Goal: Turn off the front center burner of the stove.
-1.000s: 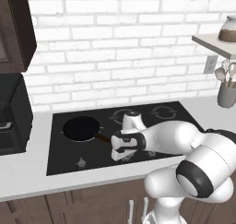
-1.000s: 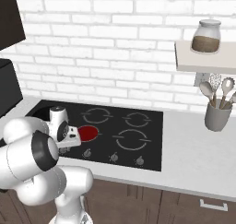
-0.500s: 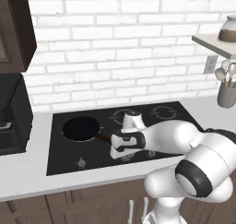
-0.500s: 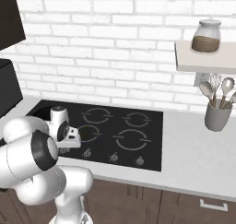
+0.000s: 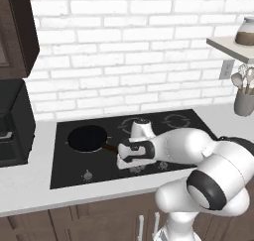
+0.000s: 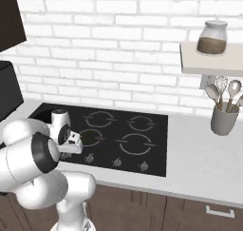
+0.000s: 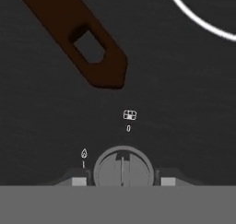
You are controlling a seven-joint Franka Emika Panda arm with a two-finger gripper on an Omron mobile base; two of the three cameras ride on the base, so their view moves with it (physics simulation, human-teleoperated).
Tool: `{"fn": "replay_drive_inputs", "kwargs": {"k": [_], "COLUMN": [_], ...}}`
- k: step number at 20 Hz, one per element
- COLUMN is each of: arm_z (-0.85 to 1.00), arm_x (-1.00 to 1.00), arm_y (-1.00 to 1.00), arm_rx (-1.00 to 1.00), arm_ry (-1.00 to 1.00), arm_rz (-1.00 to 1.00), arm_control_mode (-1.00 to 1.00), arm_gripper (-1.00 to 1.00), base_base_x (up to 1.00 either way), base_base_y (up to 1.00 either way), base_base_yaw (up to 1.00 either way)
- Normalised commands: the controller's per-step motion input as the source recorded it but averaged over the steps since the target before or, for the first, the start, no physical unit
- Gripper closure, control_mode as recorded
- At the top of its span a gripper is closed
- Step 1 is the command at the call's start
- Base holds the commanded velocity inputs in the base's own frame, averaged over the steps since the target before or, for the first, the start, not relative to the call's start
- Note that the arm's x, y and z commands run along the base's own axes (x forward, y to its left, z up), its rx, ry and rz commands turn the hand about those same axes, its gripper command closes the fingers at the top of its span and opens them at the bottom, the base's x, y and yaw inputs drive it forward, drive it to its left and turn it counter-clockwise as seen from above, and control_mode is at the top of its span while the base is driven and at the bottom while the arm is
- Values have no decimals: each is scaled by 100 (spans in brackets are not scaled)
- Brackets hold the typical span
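Observation:
The stove (image 6: 156, 139) is a black glass cooktop with a row of small grey knobs along its front. Its front center burner (image 6: 92, 137) shows dark inside a grey ring, with no red glow. My gripper (image 7: 123, 180) is down at the front knob row, shut on a round grey knob (image 7: 122, 165) with one finger on each side. The knob's line points up at the "0" mark (image 7: 128, 128); a flame mark (image 7: 84, 153) lies to its left. From the base views my gripper (image 5: 124, 163) (image 6: 71, 148) hangs low over the stove's front edge.
A black frying pan (image 5: 87, 138) sits on the left burner, its brown handle (image 7: 83, 38) reaching toward my hand. Other knobs (image 6: 116, 162) line the front. A utensil holder (image 6: 224, 118) stands on the counter at right, a jar (image 6: 212, 37) on a shelf above.
The front center burner was red one second ago and has gone dark. My hand has stayed at the knob, barely moving.

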Motion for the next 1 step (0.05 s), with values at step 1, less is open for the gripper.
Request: {"fn": "replay_drive_inputs", "kwargs": {"k": [1], "arm_z": [-8], "arm_x": [0], "arm_y": [3], "arm_rx": [0], "arm_ry": [0], "arm_rz": [-16], "arm_control_mode": [-100], "arm_gripper": [100], "base_base_x": [0], "base_base_y": [0], "base_base_yaw": [0]}}
